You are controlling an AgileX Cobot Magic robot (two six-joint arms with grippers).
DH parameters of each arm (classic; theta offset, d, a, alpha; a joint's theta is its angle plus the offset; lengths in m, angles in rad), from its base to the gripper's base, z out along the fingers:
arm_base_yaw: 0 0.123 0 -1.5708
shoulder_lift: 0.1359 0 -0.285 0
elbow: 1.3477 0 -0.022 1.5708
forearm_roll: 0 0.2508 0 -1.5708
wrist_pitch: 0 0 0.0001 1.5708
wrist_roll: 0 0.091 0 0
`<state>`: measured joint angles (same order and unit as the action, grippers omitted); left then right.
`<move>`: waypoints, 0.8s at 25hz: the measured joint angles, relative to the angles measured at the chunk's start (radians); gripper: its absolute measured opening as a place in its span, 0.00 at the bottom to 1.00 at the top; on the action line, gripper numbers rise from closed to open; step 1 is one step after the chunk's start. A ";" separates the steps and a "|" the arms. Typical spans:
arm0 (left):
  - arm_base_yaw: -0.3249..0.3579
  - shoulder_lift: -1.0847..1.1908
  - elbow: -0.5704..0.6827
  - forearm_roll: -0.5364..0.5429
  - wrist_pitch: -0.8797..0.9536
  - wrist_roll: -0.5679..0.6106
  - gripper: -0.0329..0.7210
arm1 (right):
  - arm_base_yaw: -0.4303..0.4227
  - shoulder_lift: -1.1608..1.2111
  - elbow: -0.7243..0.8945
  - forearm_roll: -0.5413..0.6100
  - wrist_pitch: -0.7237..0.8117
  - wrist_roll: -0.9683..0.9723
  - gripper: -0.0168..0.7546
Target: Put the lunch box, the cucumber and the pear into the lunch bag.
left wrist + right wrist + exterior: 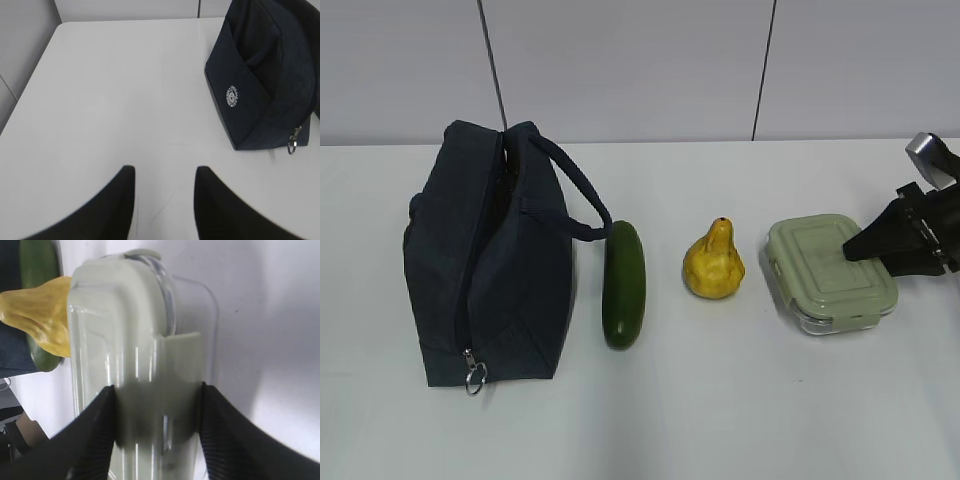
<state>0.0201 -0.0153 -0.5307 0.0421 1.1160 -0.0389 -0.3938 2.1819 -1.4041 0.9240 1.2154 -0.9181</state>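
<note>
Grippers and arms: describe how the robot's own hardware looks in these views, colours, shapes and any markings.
The left gripper has two matte black fingers, broad at the base and tapering to rounded tips. The right gripper has black fingers with finely ribbed inner faces. In the exterior view its wedge-shaped black body carries a silver-grey metal part behind. No markings or cables are visible.

White table [740, 420]: plain, matte top, backed by a pale panelled wall.

Items resting directly on it, left to right in the exterior view:
- Lunch bag [485, 265]: dark navy fabric, lay on its side, zipper running toward the front edge with a metal ring pull at the near end; one loop handle drooped toward the cucumber.
- Cucumber [624, 284]: dark green, lay lengthwise just beside the bag.
- Pear [713, 262]: yellow, lumpy, stood upright, apart from its neighbours.
- Lunch box [830, 276]: clear base, sage-green lid, sat flat.
</note>
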 joint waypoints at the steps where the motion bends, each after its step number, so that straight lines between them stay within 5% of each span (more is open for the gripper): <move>1: 0.000 0.000 0.000 0.000 0.000 0.000 0.36 | 0.000 0.000 0.000 0.005 0.000 -0.002 0.51; 20: 0.000 0.021 0.000 -0.050 -0.002 0.000 0.36 | 0.000 0.001 0.000 0.017 -0.002 -0.002 0.51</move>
<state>0.0201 0.0058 -0.5307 -0.0074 1.1139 -0.0389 -0.3938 2.1826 -1.4041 0.9410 1.2136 -0.9204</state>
